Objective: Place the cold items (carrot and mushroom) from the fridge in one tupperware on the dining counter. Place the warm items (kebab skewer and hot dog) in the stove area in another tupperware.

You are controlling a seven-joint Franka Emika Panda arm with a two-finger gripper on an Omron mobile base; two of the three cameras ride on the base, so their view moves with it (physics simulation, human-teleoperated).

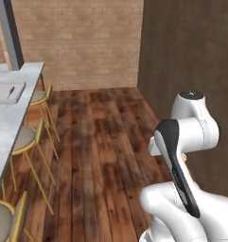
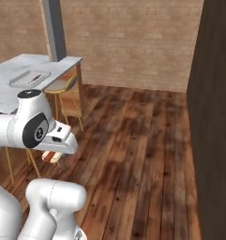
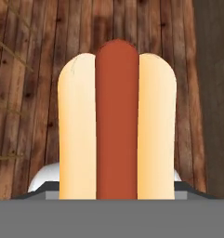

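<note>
The hot dog, a red-brown sausage in a pale bun, fills the hand view close up, with the wooden floor behind it. The right base view has the hot dog hanging under my gripper, which is shut on it well above the floor. The bun hides my fingertips. On the marbled dining counter at the left lies a pale grey tupperware with a thin reddish stick in it, seemingly the kebab skewer. The right base view also shows this tupperware. Carrot, mushroom and fridge are out of view.
Gold-legged stools stand along the counter's near side. A grey pillar rises at the counter's far end. A brick wall closes the back and a dark wall the right. Wooden floor lies open between them.
</note>
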